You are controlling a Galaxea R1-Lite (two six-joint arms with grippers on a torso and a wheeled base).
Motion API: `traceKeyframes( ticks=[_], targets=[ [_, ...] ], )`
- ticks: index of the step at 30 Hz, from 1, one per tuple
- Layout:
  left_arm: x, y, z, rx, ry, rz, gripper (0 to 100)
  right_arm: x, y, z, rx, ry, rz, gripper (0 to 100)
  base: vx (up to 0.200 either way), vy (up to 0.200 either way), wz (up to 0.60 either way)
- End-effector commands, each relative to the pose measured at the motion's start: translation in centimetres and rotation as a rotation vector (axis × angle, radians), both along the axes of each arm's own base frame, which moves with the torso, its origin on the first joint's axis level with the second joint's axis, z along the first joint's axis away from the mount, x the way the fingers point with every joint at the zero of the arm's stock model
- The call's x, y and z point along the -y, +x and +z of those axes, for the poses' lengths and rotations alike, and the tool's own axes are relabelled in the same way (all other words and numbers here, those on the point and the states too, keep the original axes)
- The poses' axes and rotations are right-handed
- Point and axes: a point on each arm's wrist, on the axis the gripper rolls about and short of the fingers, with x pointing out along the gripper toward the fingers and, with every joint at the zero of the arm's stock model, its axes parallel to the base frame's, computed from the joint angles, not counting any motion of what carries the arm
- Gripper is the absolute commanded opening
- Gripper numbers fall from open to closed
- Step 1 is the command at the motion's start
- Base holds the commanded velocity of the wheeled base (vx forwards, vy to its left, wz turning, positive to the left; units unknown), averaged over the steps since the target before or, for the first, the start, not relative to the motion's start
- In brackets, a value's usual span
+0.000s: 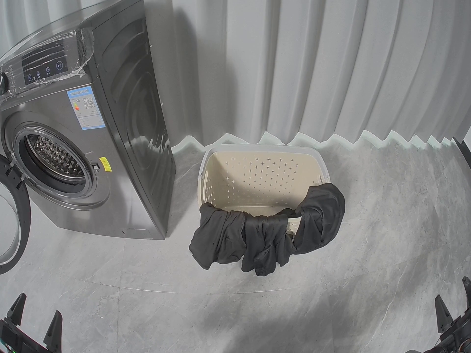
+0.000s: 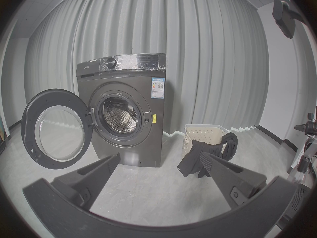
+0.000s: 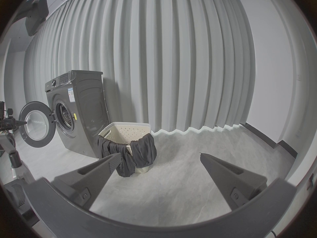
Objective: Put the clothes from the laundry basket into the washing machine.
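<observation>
A cream laundry basket point(image 1: 260, 172) stands on the floor to the right of the grey washing machine point(image 1: 122, 123). Dark clothes point(image 1: 265, 234) hang over the basket's near rim and trail down its outside. The machine's round door point(image 1: 12, 221) is swung open and the drum point(image 1: 54, 158) looks bare inside. My left gripper point(image 1: 34, 317) is low at the near left, open and holding nothing. My right gripper point(image 1: 454, 305) is low at the near right, open too. From the left wrist I see the machine point(image 2: 122, 109), basket point(image 2: 204, 134) and clothes point(image 2: 201, 154); from the right wrist the basket point(image 3: 127, 133) and clothes point(image 3: 132, 154).
Pale pleated curtains point(image 1: 319, 60) run along the back wall behind the basket. Grey stone floor point(image 1: 221, 300) lies open between me and the basket. The open door point(image 2: 54, 128) juts out to the machine's left.
</observation>
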Motion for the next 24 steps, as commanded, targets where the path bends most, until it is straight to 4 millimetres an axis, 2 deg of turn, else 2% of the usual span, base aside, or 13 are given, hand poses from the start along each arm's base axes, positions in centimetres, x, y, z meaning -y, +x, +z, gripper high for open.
traceKeyframes(
  ticks=[1, 7, 19, 20, 23, 24],
  targets=[
    [0.0, 0.0, -0.5, -0.001, -0.001, 0.001, 100, 0.0, 0.0, -0.5, -0.001, 0.0, 0.001, 100, 0.2, 0.0, 0.0],
    [0.0, 0.0, -0.5, -0.001, -0.001, 0.001, 100, 0.0, 0.0, -0.5, -0.001, 0.0, 0.001, 100, 0.2, 0.0, 0.0],
    [0.0, 0.0, -0.5, -0.001, -0.001, 0.001, 100, 0.0, 0.0, -0.5, 0.002, 0.001, -0.009, 100, 0.0, 0.0, 0.0],
    [0.0, 0.0, -0.5, -0.001, -0.001, 0.001, 100, 0.0, -0.1, 0.0, 0.028, -0.002, -0.004, 100, 0.0, 0.0, 0.0],
    [0.0, 0.0, -0.5, -0.001, -0.001, 0.001, 100, 0.0, -1.4, 3.9, 0.205, -0.005, -0.012, 100, 0.0, 0.0, 0.0],
    [0.0, 0.0, -0.5, -0.001, -0.001, 0.001, 100, 0.0, -2.1, 6.3, 0.257, -0.003, -0.001, 100, 0.0, 0.0, 0.0]
  ],
)
